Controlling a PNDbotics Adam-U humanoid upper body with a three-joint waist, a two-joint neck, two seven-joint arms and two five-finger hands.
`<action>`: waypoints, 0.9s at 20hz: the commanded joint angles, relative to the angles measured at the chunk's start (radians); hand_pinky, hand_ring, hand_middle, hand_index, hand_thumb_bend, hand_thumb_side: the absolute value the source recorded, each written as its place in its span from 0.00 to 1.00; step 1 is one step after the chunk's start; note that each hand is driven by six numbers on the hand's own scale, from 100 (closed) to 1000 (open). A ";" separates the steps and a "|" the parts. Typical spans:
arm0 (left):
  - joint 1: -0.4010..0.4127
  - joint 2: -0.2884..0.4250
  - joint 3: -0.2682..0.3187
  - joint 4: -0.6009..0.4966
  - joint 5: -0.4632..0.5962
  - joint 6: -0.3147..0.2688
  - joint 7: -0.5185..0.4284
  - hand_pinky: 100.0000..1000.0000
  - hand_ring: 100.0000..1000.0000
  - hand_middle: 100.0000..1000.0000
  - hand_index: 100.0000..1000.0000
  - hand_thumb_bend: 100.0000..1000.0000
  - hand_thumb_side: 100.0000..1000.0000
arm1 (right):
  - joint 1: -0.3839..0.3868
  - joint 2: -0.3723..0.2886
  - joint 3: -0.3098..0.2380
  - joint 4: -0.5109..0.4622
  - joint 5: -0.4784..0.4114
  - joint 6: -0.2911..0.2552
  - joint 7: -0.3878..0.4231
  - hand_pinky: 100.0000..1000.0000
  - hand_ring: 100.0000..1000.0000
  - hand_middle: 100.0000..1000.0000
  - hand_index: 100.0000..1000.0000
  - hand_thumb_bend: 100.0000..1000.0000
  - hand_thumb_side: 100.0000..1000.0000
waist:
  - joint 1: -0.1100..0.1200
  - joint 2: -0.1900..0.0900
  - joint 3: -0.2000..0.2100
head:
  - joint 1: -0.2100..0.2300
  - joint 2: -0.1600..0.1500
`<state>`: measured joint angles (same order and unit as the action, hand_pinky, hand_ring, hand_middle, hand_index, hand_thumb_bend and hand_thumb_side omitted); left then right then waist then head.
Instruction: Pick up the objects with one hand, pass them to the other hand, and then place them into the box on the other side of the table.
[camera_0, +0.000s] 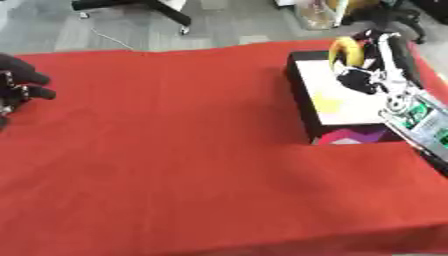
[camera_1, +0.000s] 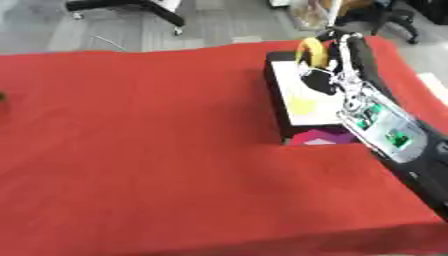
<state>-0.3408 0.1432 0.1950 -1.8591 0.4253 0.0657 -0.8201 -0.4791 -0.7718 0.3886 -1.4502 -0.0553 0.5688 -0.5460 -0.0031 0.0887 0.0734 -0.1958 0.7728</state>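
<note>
A black box (camera_0: 298, 98) with a pale floor stands at the right of the red table. A small yellow thing (camera_0: 328, 103) lies on its floor. My right hand (camera_0: 358, 80) hangs over the far end of the box, fingers curled round a curved yellow object (camera_0: 345, 50) like a banana. My left hand (camera_0: 19, 83) shows at the left edge of the left eye view, well above the cloth, fingers relaxed and holding nothing.
The red cloth (camera_0: 175, 150) covers the whole table. A purple and white patterned panel (camera_0: 354, 136) shows at the box's near end. Beyond the far edge are a black chair base (camera_0: 162, 10) and a bag (camera_0: 317, 15) on the grey floor.
</note>
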 joint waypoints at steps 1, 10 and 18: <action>-0.003 0.008 0.013 -0.027 -0.015 -0.006 0.001 0.70 0.71 0.66 0.77 0.00 0.79 | -0.023 -0.017 -0.015 0.104 0.005 0.069 0.036 0.68 0.97 0.76 1.00 0.70 0.23 | -0.002 -0.008 0.001 | -0.009 -0.003; -0.014 0.072 0.052 0.010 -0.114 -0.032 0.061 0.69 0.71 0.65 0.77 0.00 0.76 | 0.064 -0.042 -0.104 -0.096 0.170 0.097 -0.147 0.68 0.97 0.80 1.00 0.73 0.43 | -0.003 -0.012 -0.008 | 0.013 -0.003; -0.176 0.381 0.099 0.243 -0.522 -0.252 0.232 0.75 0.75 0.71 0.81 0.00 0.39 | 0.216 -0.050 -0.117 -0.505 0.292 0.115 -0.177 0.68 0.94 0.75 1.00 0.66 0.40 | 0.010 -0.018 -0.031 | 0.086 -0.003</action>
<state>-0.4950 0.4433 0.2819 -1.6479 -0.0245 -0.1473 -0.6131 -0.2577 -0.7836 0.2895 -1.8853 0.2117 0.5337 -0.5810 0.0064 0.0859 0.0418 -0.1224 0.7728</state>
